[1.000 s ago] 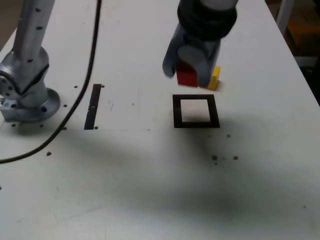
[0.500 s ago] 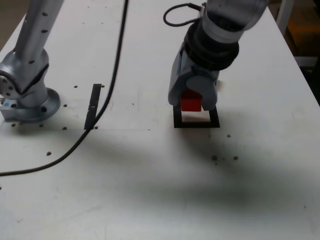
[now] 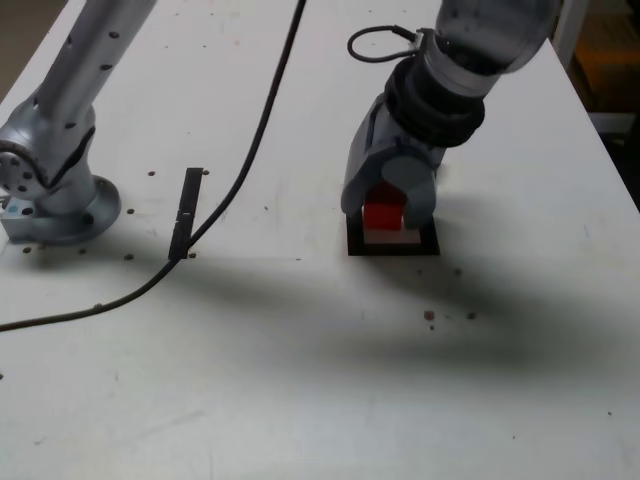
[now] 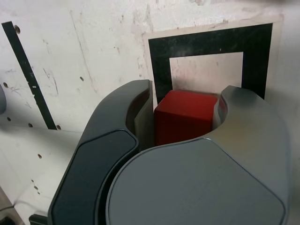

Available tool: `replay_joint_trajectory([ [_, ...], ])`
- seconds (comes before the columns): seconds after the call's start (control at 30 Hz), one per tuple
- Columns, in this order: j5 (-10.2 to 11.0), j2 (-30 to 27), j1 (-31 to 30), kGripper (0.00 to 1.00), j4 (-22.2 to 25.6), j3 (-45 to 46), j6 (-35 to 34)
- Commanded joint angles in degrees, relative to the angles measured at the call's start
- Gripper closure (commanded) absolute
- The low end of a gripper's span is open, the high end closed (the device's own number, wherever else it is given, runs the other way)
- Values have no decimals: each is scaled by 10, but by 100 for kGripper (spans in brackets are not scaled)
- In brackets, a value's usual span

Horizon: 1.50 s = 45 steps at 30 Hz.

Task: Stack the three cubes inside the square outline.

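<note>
The claw (image 3: 388,212) — pinching the red block (image 3: 383,216) — has swung from above the black square (image 3: 393,249) down over it, right of centre; release seems near.

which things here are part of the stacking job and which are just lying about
Part of the job:
- red cube, between the end effector's jaws
- square outline, black frame with a pale centre, under the cube and end effector

Just lying about:
- straight black strip on the table
- dark cable, hanging across the exterior view
</note>
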Motion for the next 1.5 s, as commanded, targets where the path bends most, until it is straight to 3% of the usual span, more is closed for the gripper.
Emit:
replay_joint_trajectory([
  [0.0, -2, 6, 3, 79, 0, -5, 1],
  [0.1, -4, 7, 6, 78, 0, -7, 3],
  [0.23, -13, 5, 11, 68, 2, -11, 11],
  [0.3, -14, 4, 12, 59, 2, -11, 14],
  [0.37, -13, 4, 13, 39, 1, -11, 17],
  [0.47, -13, 5, 14, 19, 0, -11, 17],
  [0.63, -13, 5, 14, 4, 0, -10, 17],
  [0.83, -2, -11, 12, 0, 9, -14, 7],
  [1.0, 24, -39, 8, 0, 62, -49, -9],
  [1.13, 18, -46, 15, 0, 106, -82, -34],
  [1.47, -1, -66, 36, 0, 108, -122, -267],
])
